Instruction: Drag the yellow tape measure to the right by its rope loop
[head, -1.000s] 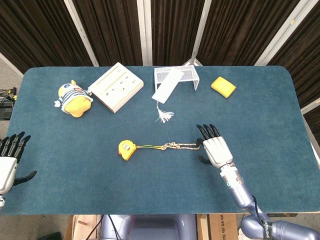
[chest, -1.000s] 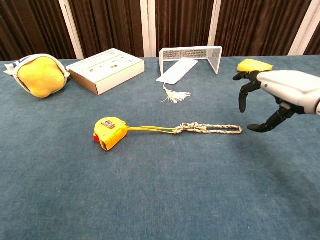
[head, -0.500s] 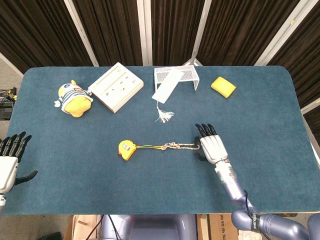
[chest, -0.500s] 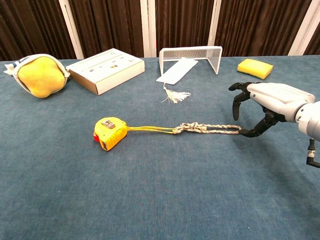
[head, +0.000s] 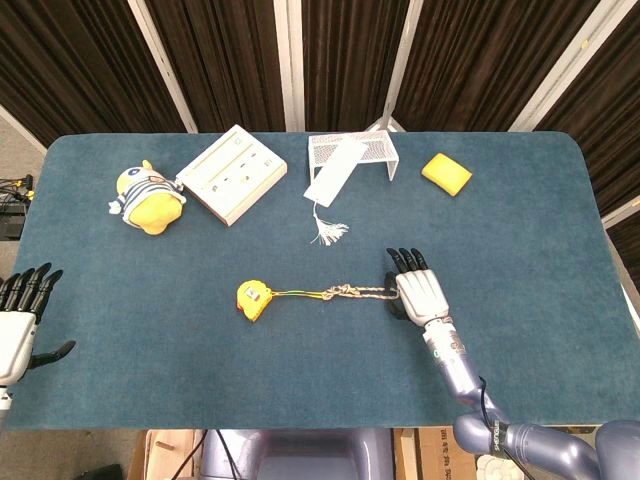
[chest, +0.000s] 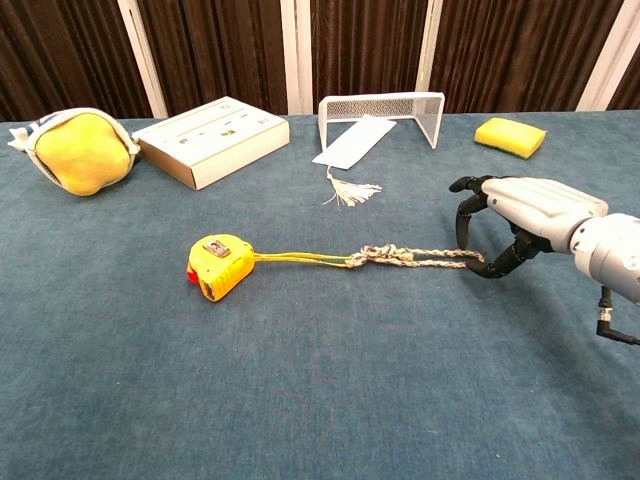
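Head view: bare blue table stretches right of the right hand, fingers spread over the rope loop's end, gripping nothing. Tape measure lies left, rope running left-right. Left hand open, far left edge.

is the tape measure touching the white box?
No: in the head view the tape measure lies alone on the bare cloth, well apart from the white box further back on the table.

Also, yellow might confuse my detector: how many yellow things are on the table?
3: the tape measure mid-table, the plush toy far left, and the yellow block far right.
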